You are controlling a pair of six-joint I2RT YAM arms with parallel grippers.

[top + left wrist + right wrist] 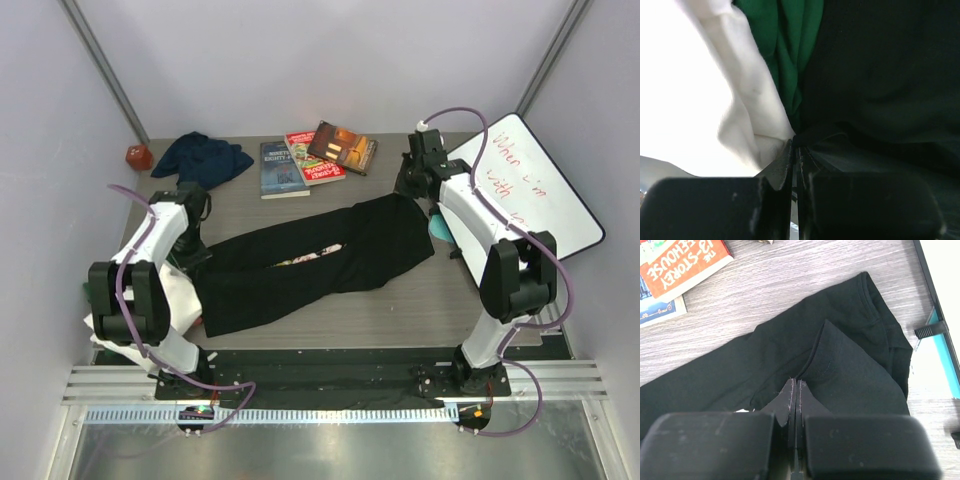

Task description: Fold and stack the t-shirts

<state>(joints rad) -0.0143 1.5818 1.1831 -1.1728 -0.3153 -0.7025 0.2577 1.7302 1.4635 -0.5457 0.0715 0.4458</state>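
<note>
Top external view: a grey wood-grain tabletop point(400, 300) stands between pale walls point(300, 60), with a whiteboard point(540, 190) leaning at the right. Three books point(315, 157) lie at the far edge, a crumpled navy t-shirt point(205, 158) to their left, and a small red thing point(138, 156) (I cannot tell what it is) in the far left corner. The black t-shirt point(300, 270) lies stretched across the middle, with only a thin strip of its print visible. The teal mat point(945, 360) is mostly hidden by the whiteboard. The white t-shirt point(700, 75) and green t-shirt point(790, 40) lie at the near left, mostly covered by the left arm. The left fingers point(784, 167) are clenched on the black cloth just beside the white one. The right fingers point(788, 405) are clenched on a raised fold of the black t-shirt near its collar.
</note>
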